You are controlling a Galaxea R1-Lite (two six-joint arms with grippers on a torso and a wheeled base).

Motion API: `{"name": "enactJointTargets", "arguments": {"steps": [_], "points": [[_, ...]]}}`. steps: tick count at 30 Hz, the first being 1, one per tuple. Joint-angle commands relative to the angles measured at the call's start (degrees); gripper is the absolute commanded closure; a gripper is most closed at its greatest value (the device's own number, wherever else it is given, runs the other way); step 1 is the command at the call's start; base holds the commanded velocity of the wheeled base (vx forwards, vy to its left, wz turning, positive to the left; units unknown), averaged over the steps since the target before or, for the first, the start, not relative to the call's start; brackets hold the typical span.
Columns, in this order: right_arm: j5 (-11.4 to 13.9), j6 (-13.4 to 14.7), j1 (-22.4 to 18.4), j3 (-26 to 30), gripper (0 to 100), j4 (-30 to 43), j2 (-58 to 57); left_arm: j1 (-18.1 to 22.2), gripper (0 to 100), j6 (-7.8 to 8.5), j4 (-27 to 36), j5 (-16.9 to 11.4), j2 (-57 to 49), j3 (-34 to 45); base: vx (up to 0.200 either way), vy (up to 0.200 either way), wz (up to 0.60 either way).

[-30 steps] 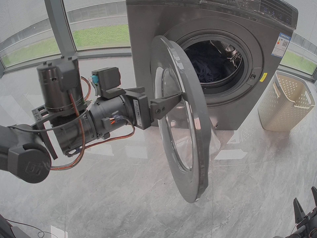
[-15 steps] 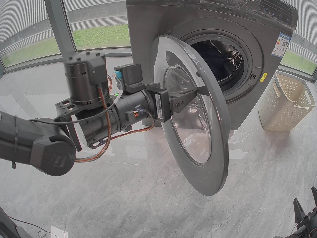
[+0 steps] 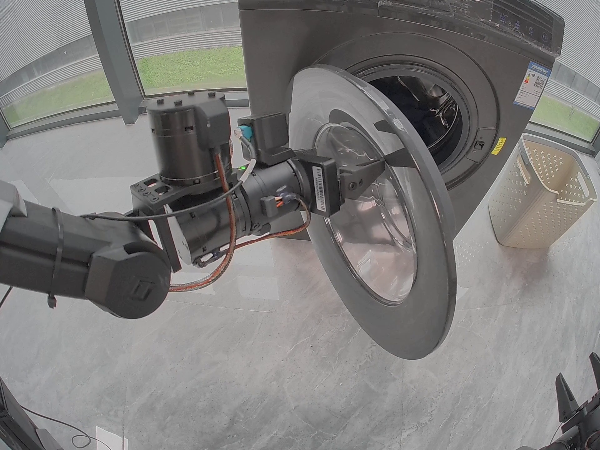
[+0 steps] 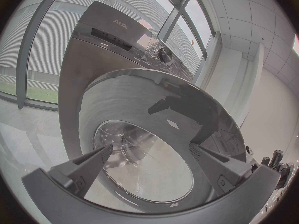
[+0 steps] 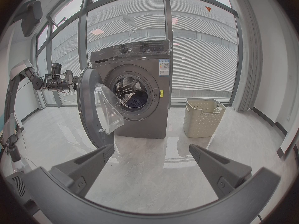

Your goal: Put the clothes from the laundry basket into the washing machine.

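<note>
Grey floor (image 3: 219, 370); clothes (image 3: 409, 104) half behind door (image 3: 375, 232)

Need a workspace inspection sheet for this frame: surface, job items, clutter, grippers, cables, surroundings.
Surface: grey tiled floor, glossy.
Job's things: washing machine with its door part open; dark clothes in the drum; laundry basket beside the machine, no clothes seen in it.
Clutter: nothing seen.
Grippers: left gripper open, at the door's outer face; right gripper open, empty, away from the machine.
Cables: orange-sleeved cable looped on the left wrist; thin black cable on the floor.
Surroundings: large windows, lawn outside.
</note>
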Motion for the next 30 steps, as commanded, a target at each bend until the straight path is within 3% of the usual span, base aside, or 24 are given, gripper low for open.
{"name": "enactJointTargets", "arguments": {"steps": [1, 30], "points": [[0.0, 0.0, 0.0, 1.0, 0, 0.0, -0.4, 0.0, 0, -0.04, 0.0, 0.0, 1.1, -1.2, 0.000, 0.000, 0.00], [-0.1, 0.1, 0.0, 1.0, 0, 0.0, -0.4, 0.4, 0, -0.21, 4.4, 0.5, 15.5, -22.5, 0.000, 0.000, 0.00]]}}
